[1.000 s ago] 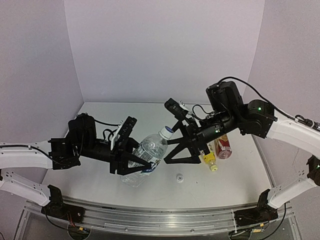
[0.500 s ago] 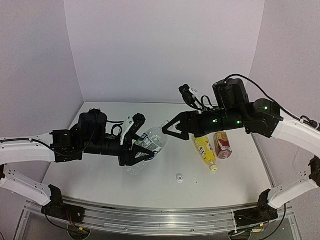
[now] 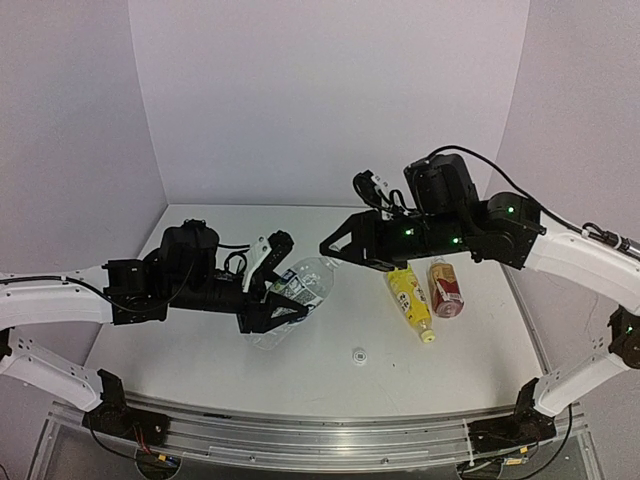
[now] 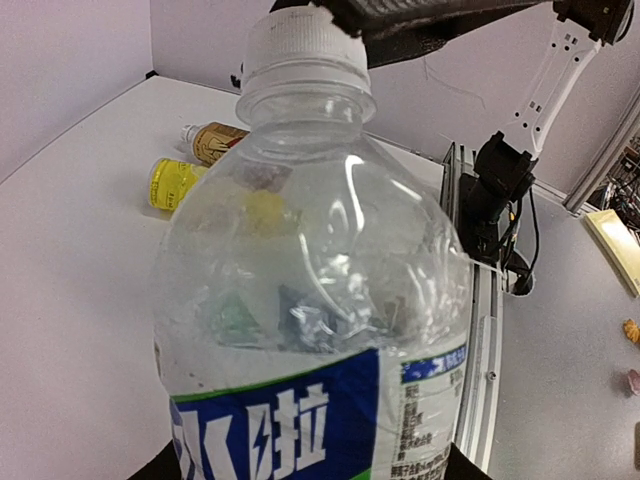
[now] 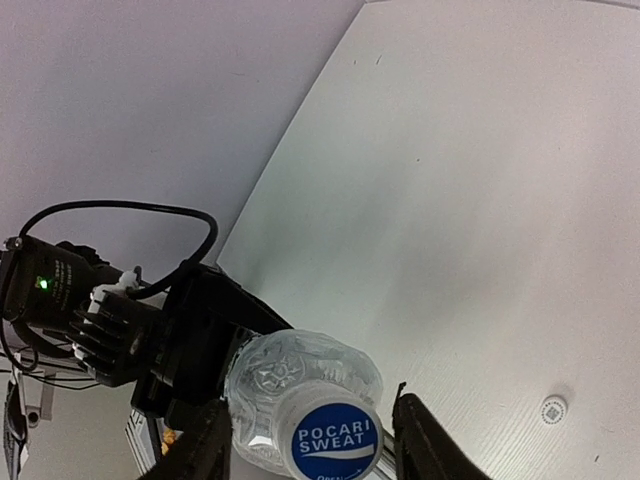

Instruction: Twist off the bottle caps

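My left gripper (image 3: 282, 306) is shut on the clear bottle (image 3: 300, 285) with the blue-white label (image 4: 300, 430), holding it tilted off the table, neck toward the right arm. Its white cap (image 4: 300, 45) with a blue top (image 5: 335, 440) is on the neck. My right gripper (image 3: 327, 250) straddles that cap, and a small gap shows between the cap and each finger (image 5: 425, 440). The slim yellow bottle (image 3: 410, 300) and the short amber bottle (image 3: 446, 288) lie side by side on the table under the right arm.
A small loose cap (image 3: 358, 354) lies on the white table (image 3: 200, 350) near the front, also seen in the right wrist view (image 5: 553, 408). Purple walls close the back and sides. A metal rail (image 3: 300, 440) runs along the near edge.
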